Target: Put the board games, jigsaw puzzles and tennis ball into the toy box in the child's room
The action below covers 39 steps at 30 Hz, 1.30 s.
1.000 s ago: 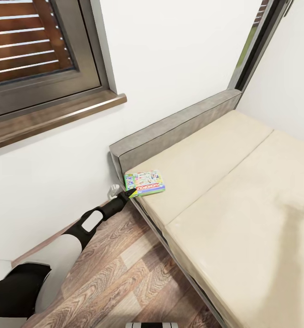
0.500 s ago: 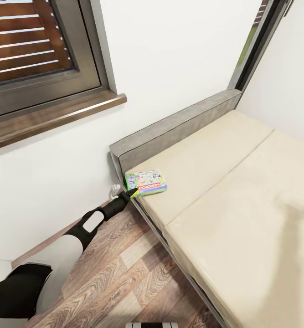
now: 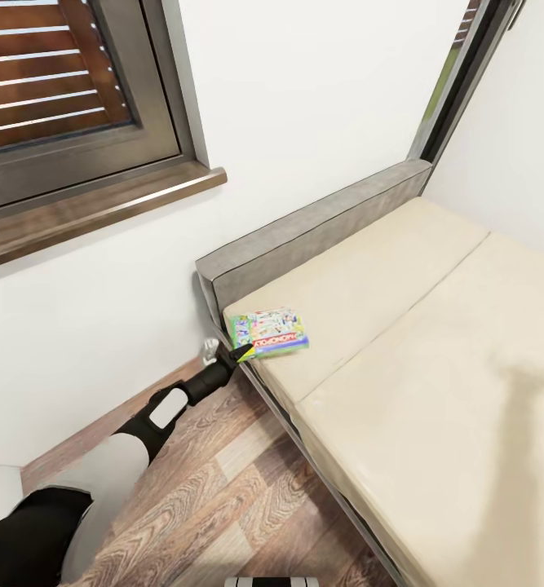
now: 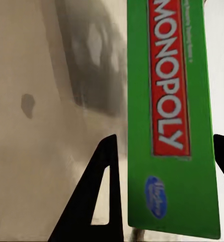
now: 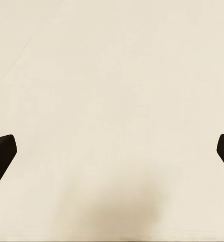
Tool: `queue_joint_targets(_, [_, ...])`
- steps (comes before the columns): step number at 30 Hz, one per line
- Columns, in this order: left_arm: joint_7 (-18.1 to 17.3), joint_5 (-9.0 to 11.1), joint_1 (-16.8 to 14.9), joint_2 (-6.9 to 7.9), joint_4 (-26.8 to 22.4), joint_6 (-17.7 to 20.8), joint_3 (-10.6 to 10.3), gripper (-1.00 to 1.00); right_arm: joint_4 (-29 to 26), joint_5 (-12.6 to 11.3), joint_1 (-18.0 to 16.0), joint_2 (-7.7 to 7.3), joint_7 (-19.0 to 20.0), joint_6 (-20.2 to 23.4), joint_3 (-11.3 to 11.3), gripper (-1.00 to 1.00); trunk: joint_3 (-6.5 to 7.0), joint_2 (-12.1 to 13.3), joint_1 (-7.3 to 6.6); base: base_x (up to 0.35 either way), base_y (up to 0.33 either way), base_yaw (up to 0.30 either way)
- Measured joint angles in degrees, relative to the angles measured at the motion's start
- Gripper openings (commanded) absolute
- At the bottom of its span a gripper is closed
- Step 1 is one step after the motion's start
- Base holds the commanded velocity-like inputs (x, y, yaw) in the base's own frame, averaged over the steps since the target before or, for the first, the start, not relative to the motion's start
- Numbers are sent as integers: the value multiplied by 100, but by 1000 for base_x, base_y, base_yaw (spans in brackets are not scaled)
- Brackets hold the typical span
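The green-edged Monopoly board game (image 3: 270,330) is at the corner of the bed (image 3: 418,342), near the grey headboard (image 3: 312,232), and tilts slightly above the beige sheet. My left gripper (image 3: 241,352) reaches in from the floor side and is shut on the box's near edge. In the left wrist view the green edge with the red Monopoly title (image 4: 172,126) stands between the two dark fingers (image 4: 99,196), casting a shadow on the sheet. My right gripper (image 5: 112,151) hangs open over bare beige sheet (image 5: 112,75), its fingertips far apart. The toy box, table, puzzles and ball are out of view.
A white wall with a dark-framed window and wooden sill (image 3: 92,208) stands behind my left arm. A second tall window (image 3: 459,73) sits past the headboard. Wood-plank floor (image 3: 223,489) runs along the bed's dark frame.
My left gripper has moved a little right and toward me, and the Monopoly box has shifted with it and tilted off the sheet. The camera has held still.
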Motion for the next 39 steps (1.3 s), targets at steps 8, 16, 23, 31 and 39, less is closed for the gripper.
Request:
queue_joint_targets(8, [74,-11,479,-98,-1031,230,-548,-100,-298,-26,202,44,-1,217,-12,100,0,0,0,0,0,0])
queue_joint_targets(16, [468,26,772,-163,-1793,294,-1003,-100,-525,-35,248,190,-1,274,-14,100,0,0,0,0,0,0])
queue_joint_targets(23, [679,76,870,-190,-2306,746,-1116,-100,-956,-45,298,343,-4,444,-11,100,0,0,0,0,0,0])
queue_joint_targets(31, [1426,99,1082,-192,-3190,1059,-1144,-100,-1356,-43,429,490,-16,710,-13,100,18,0,0,0,0,-69])
queue_joint_targets(39, [3404,381,1644,-203,-5542,2071,-1133,-100,-1854,-61,564,734,-20,1055,-8,100,27,0,0,0,0,-14])
